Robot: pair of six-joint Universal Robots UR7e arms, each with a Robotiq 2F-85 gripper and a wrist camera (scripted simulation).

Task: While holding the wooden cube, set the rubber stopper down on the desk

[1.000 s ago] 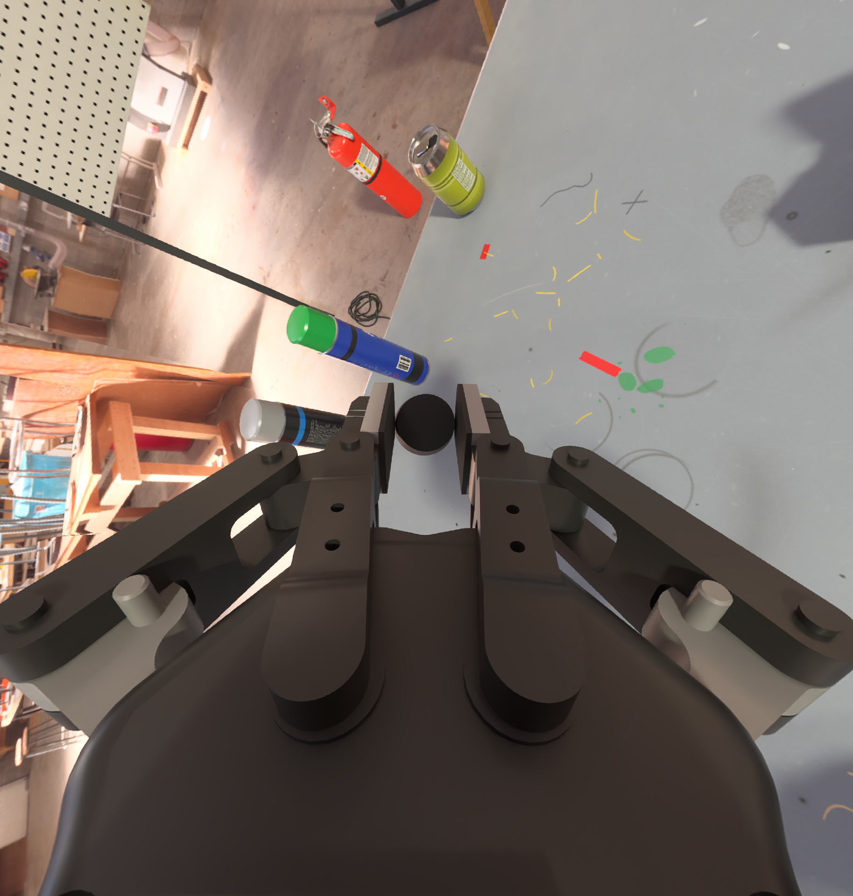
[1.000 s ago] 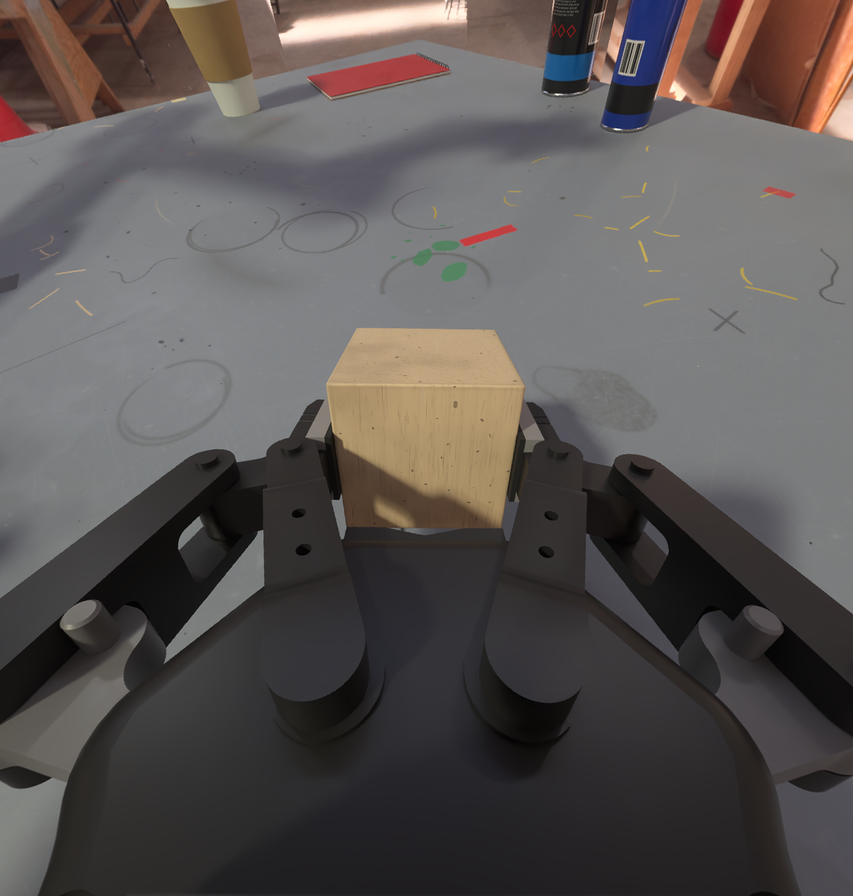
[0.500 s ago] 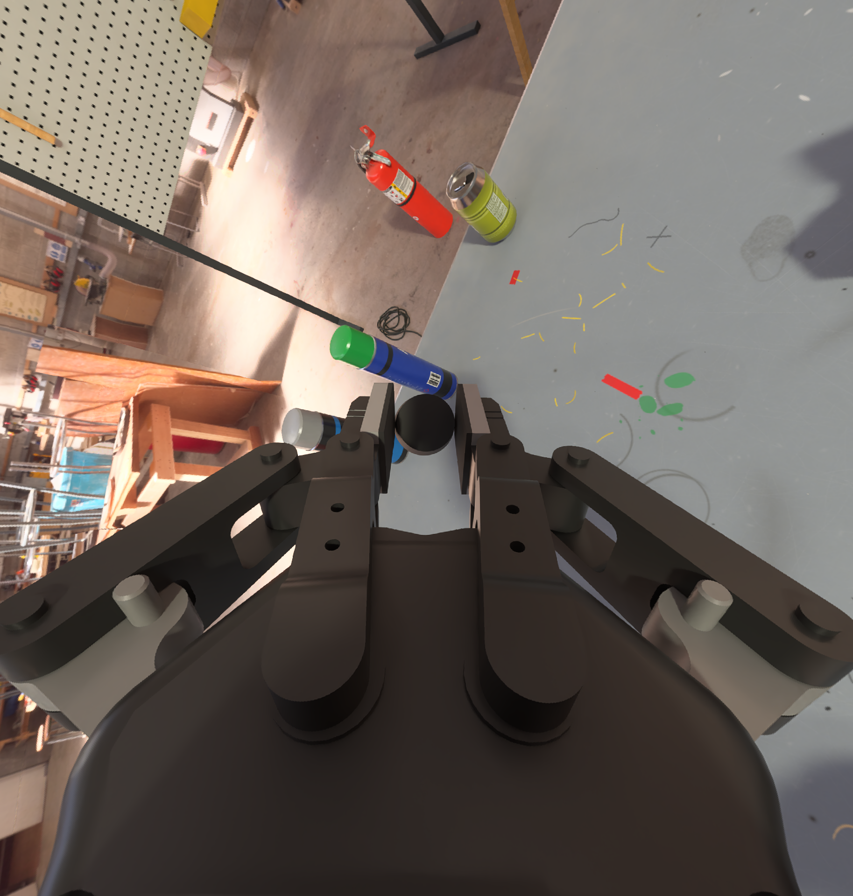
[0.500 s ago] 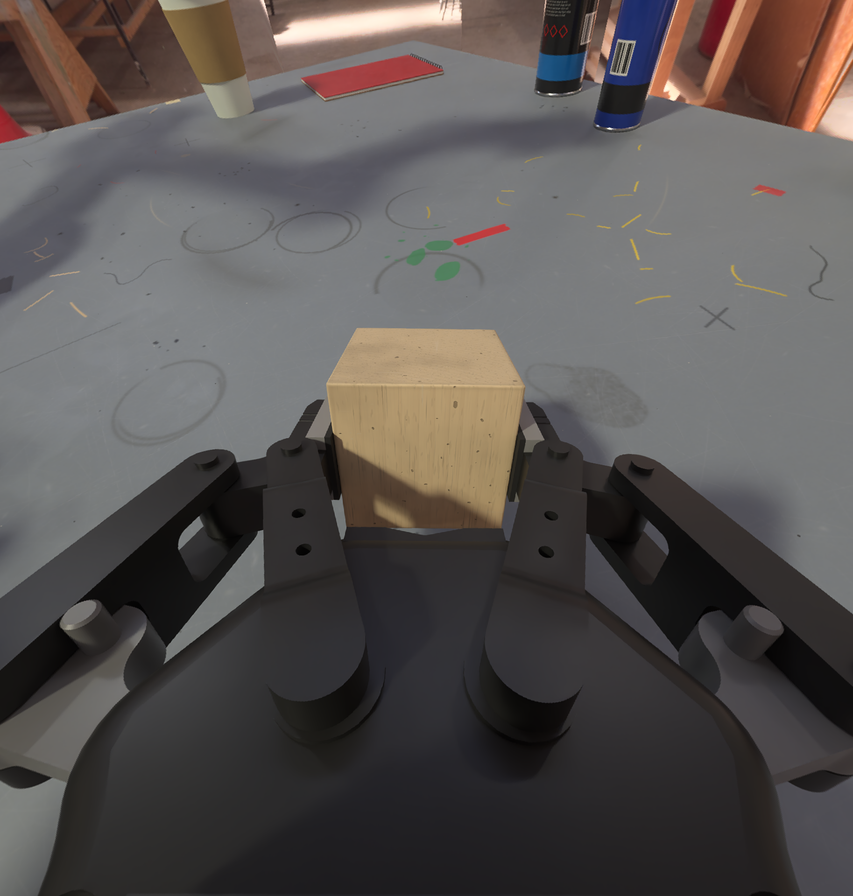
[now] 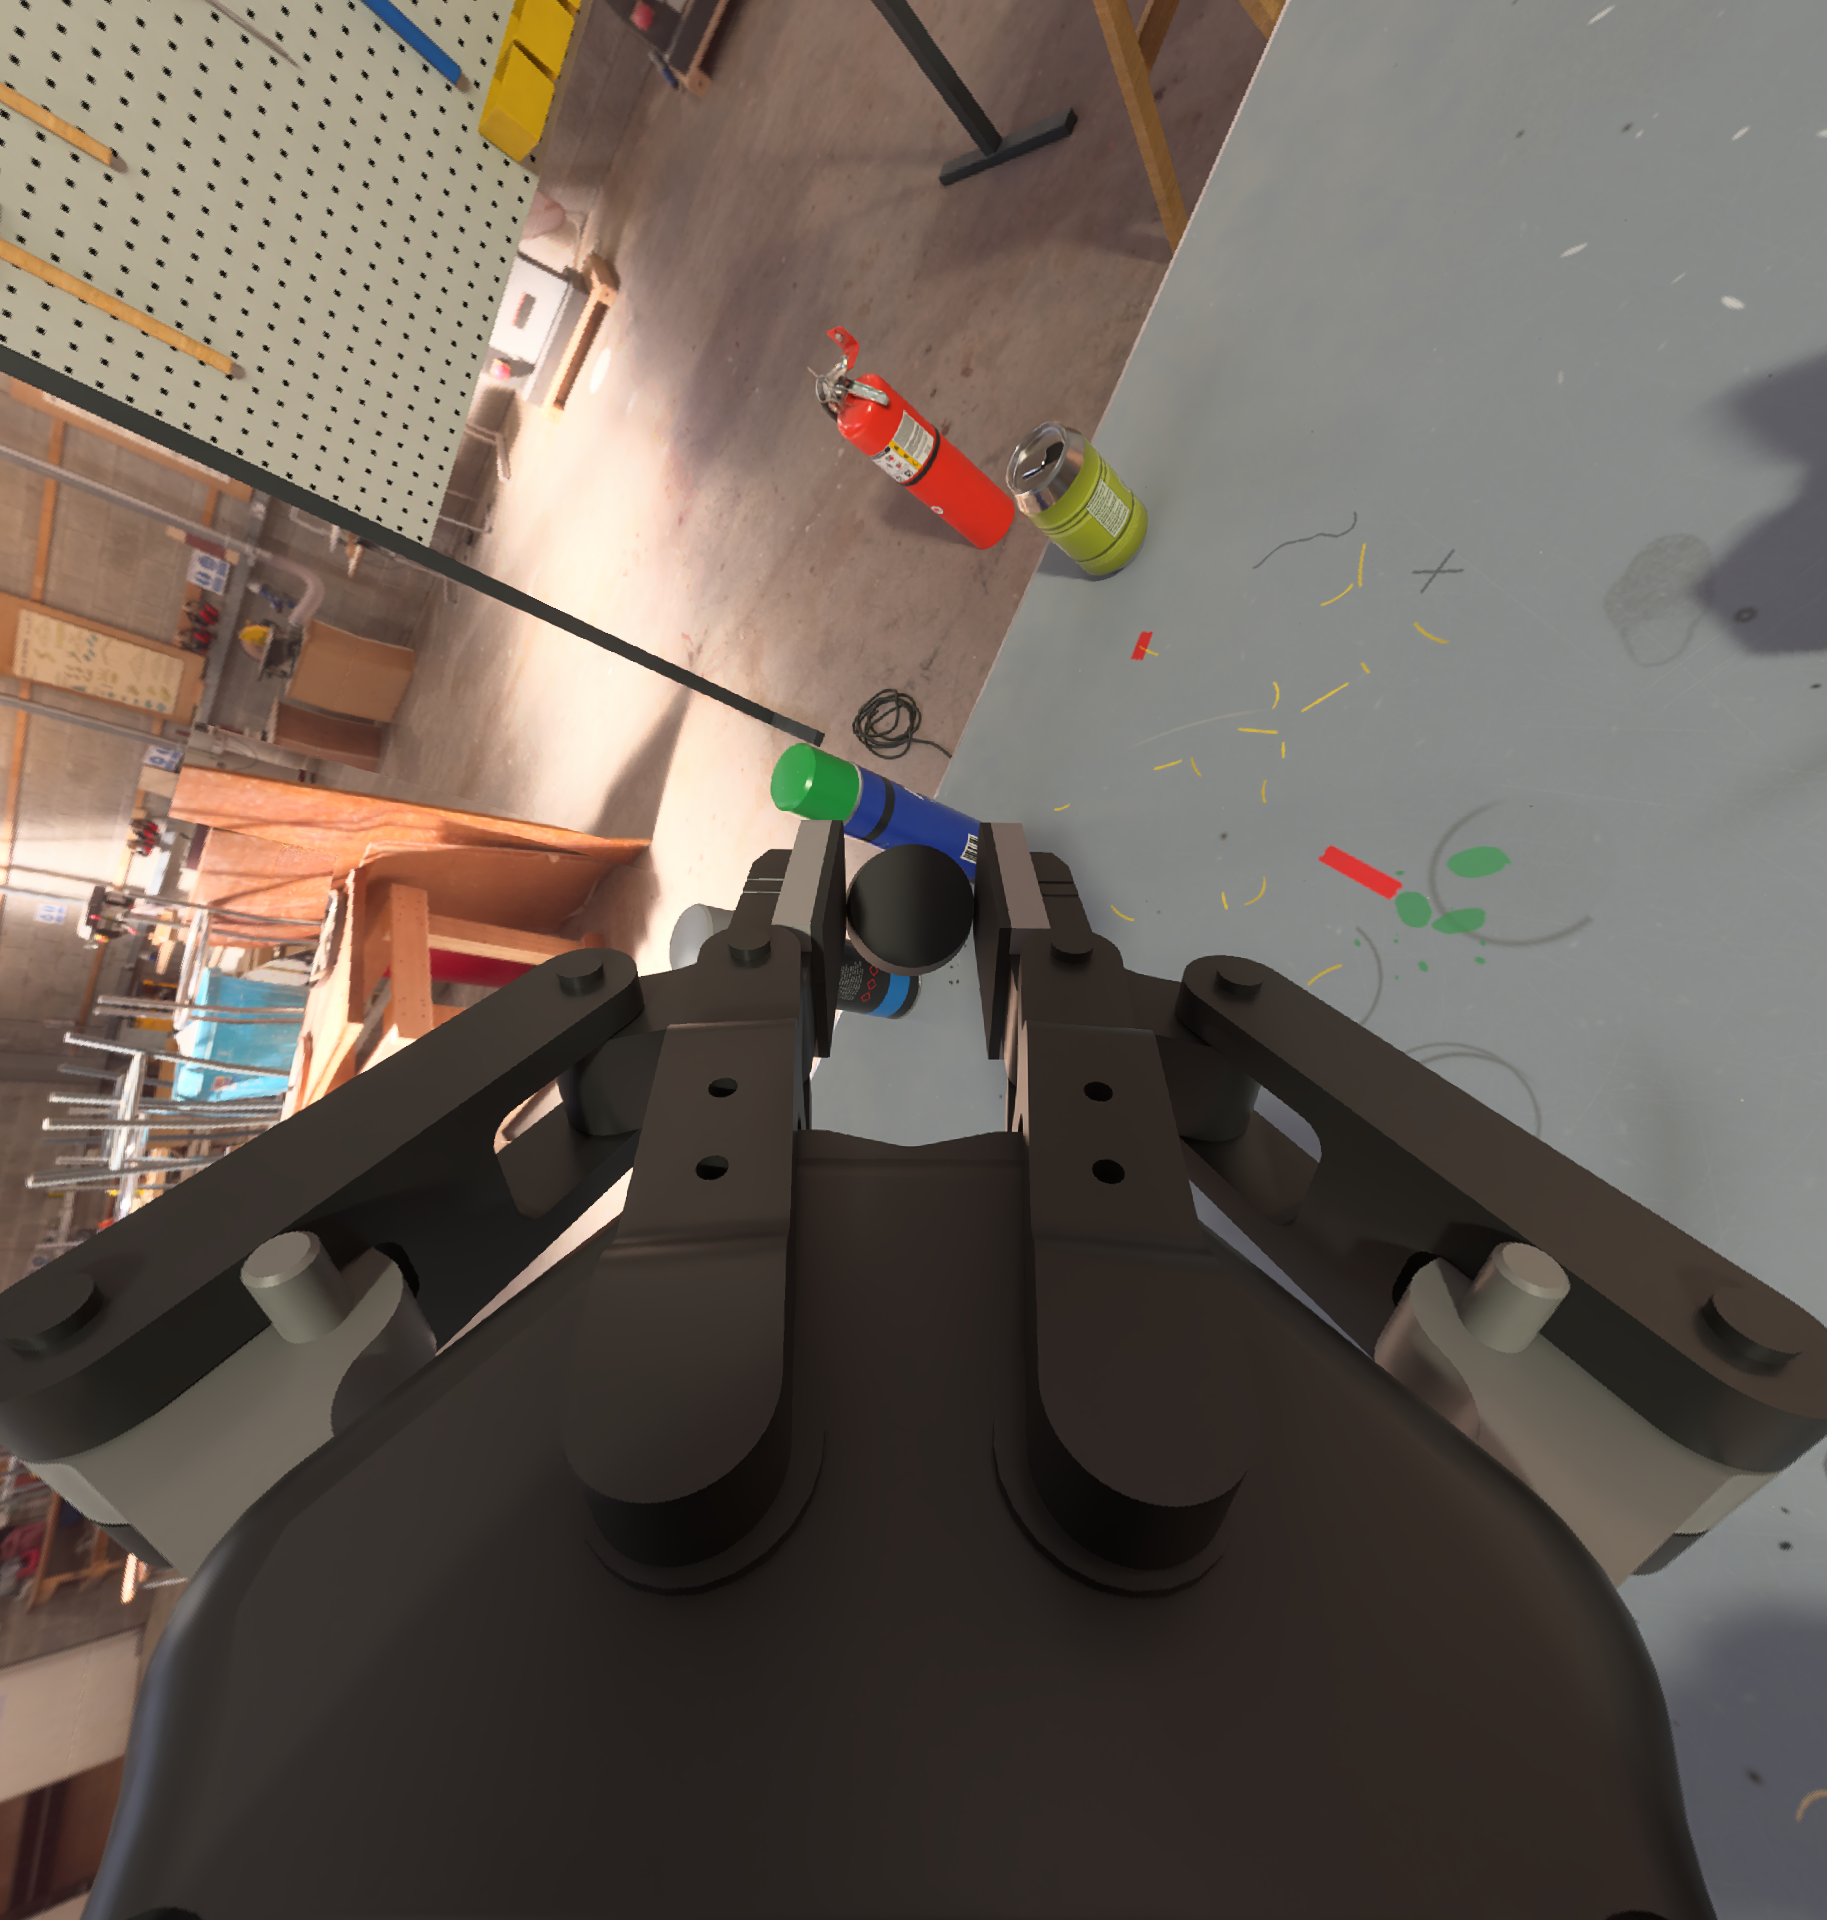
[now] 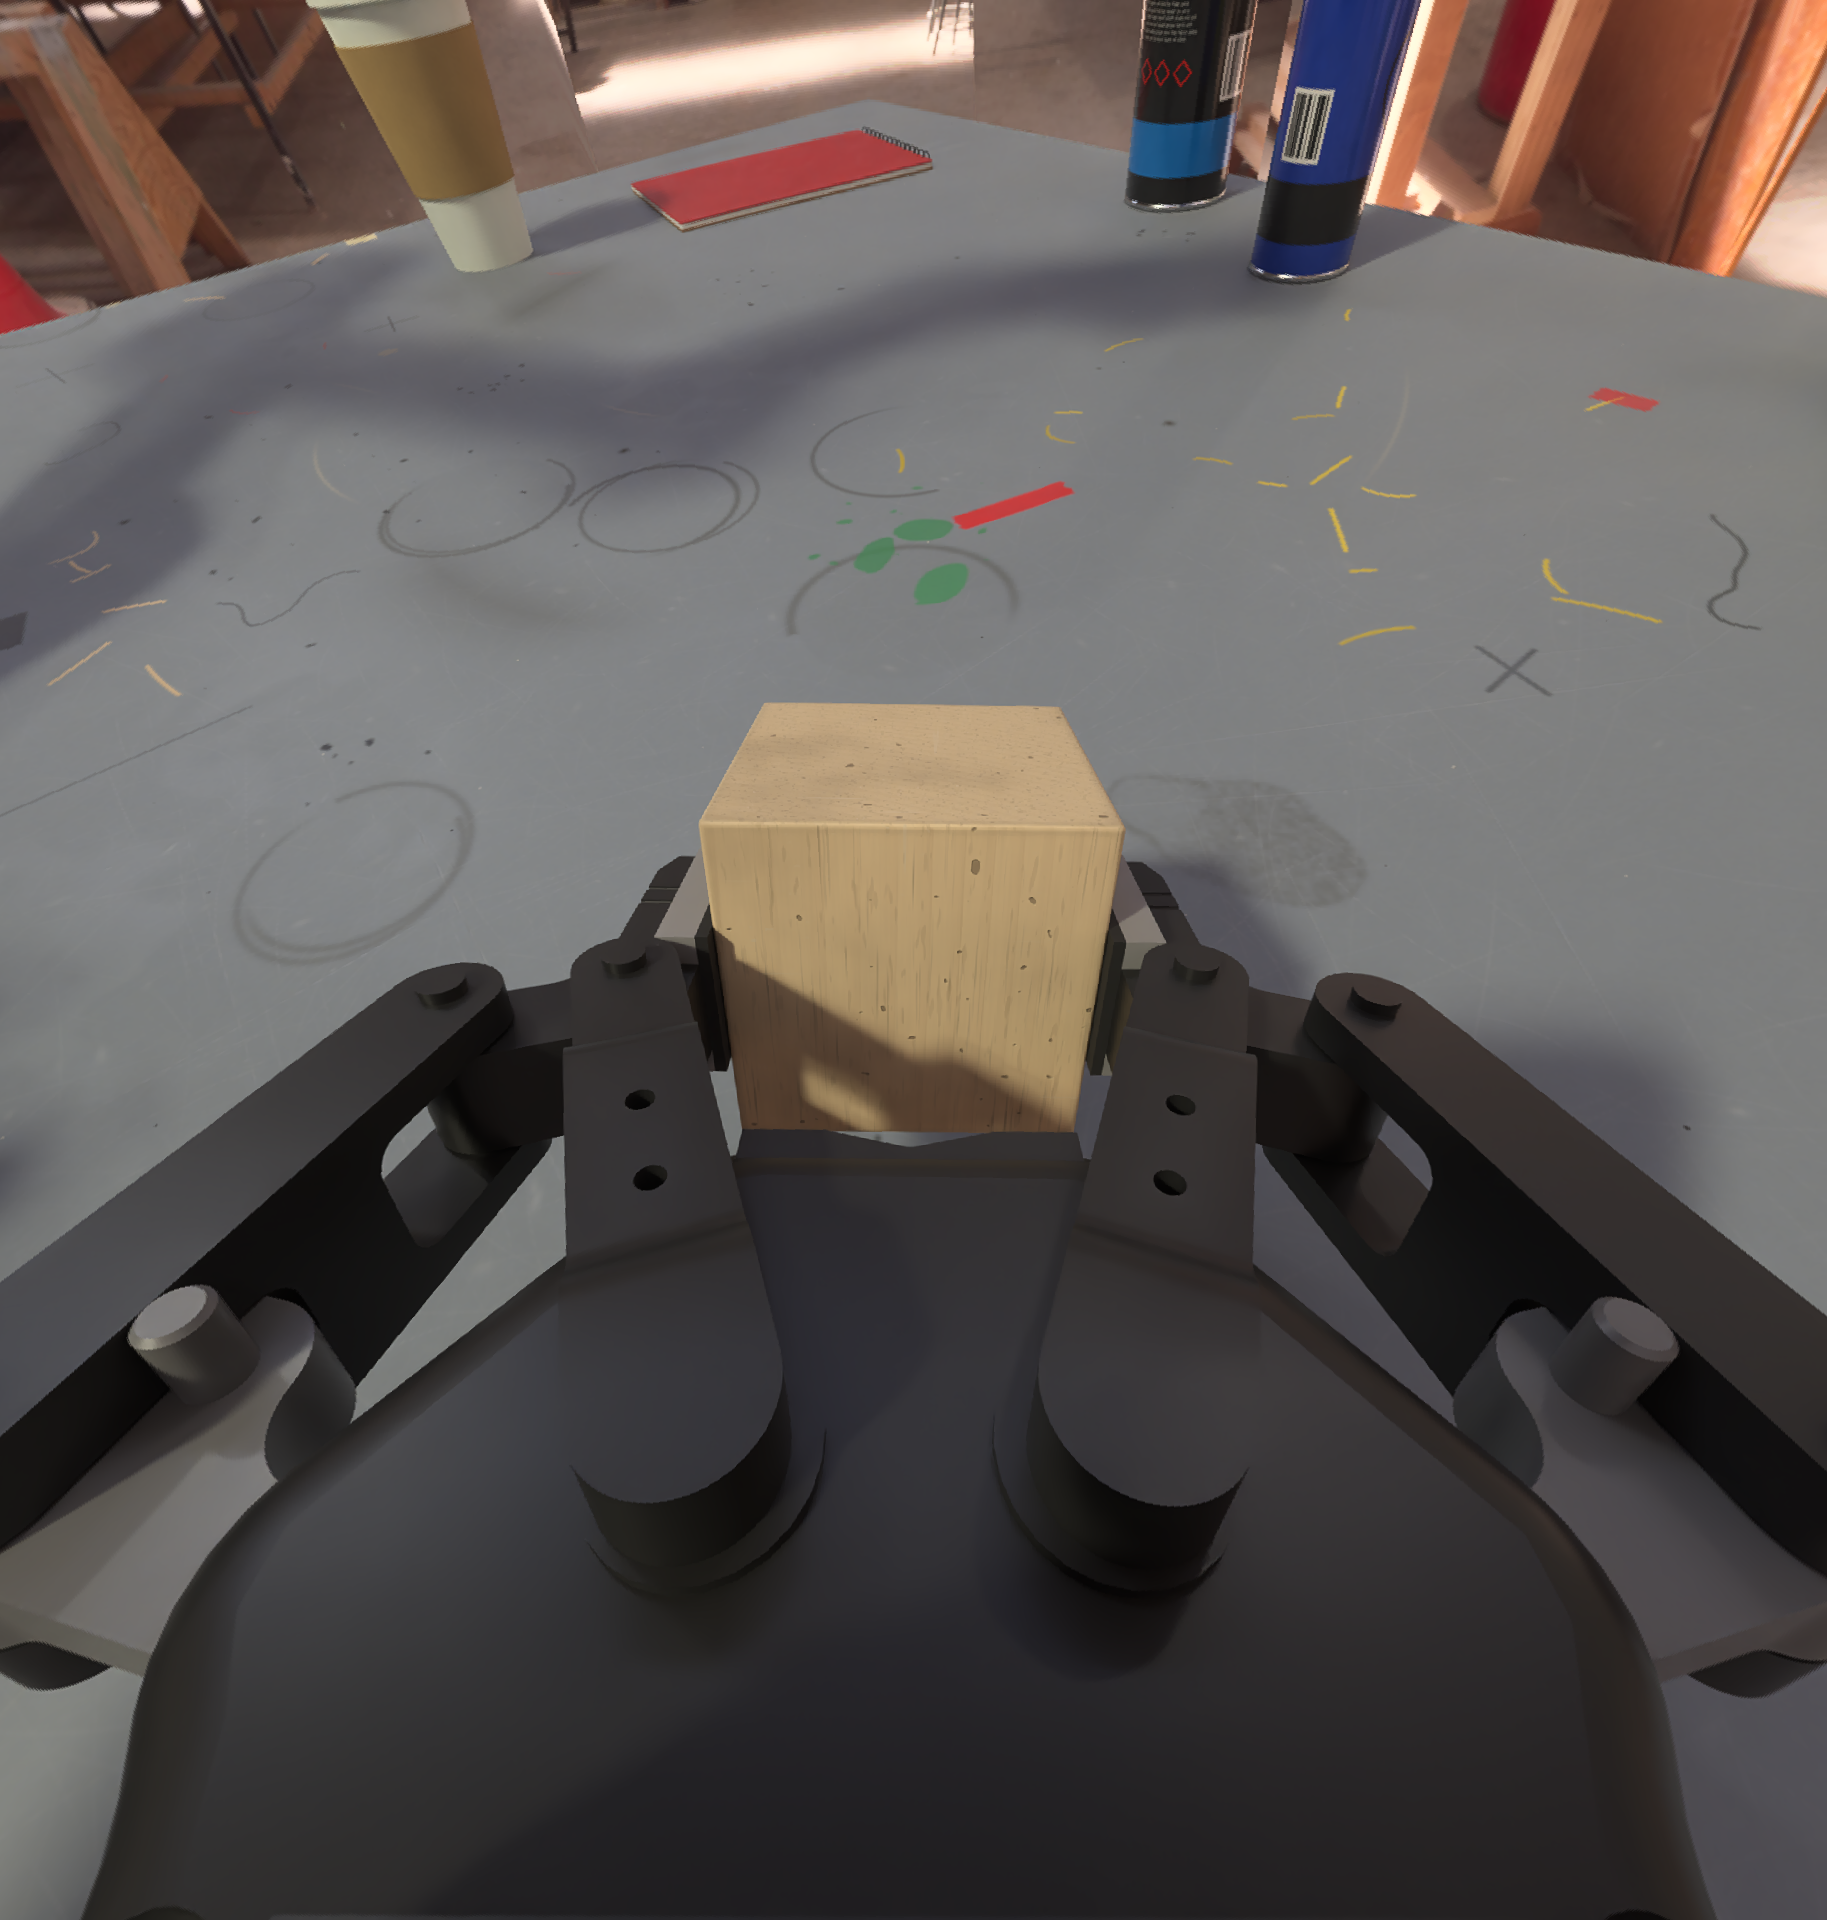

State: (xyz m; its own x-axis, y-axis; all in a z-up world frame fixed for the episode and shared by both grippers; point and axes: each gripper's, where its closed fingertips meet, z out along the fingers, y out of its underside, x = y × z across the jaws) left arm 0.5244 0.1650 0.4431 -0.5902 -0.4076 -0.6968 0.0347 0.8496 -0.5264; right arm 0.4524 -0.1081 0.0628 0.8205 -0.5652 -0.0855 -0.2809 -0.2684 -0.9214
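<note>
In the left wrist view my left gripper (image 5: 909, 894) is shut on a black rubber stopper (image 5: 907, 906), held between its fingertips well above the grey desk (image 5: 1511, 312), over the desk's edge by the spray cans. In the right wrist view my right gripper (image 6: 909, 914) is shut on a pale wooden cube (image 6: 909, 914), held above the grey desk (image 6: 473, 935). The cube hides the fingertips' inner faces.
A blue spray can with a green cap (image 5: 867, 805) (image 6: 1314, 145), a black and blue can (image 6: 1184, 104) and a green drink can (image 5: 1080, 499) stand at the desk's edge. A paper cup (image 6: 436, 125) and a red notebook (image 6: 779, 177) are at the far side. A fire extinguisher (image 5: 914, 457) stands on the floor.
My left gripper has risen with the stopper, so the desk and cans look smaller and farther. My right gripper has lifted slightly with the cube.
</note>
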